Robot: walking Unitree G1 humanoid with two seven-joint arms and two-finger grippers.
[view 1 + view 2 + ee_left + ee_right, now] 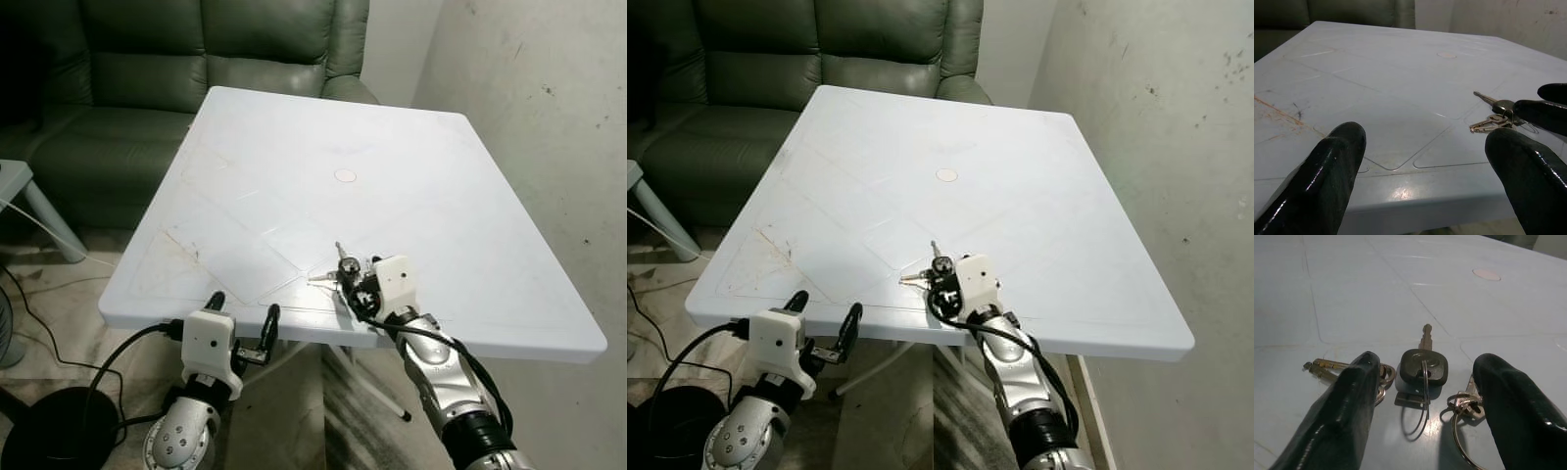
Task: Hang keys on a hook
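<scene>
A bunch of keys (336,270) lies on the white table (294,147) close to its front edge. It has a black-headed key (1423,366), brass keys (1322,367) and a loose ring (1462,406). My right gripper (351,284) rests low over the bunch, open, with one finger (1347,406) on each side of the black-headed key and nothing gripped. My left gripper (243,309) hovers just above and in front of the table's front edge, open and empty. Its wrist view looks across the tabletop at the keys (1492,120).
A dark green sofa (196,59) stands behind the table. A scuffed white wall (529,117) runs close along the right side. On the floor at lower left are a black round base (49,421) with cables and a pale stool leg (44,215).
</scene>
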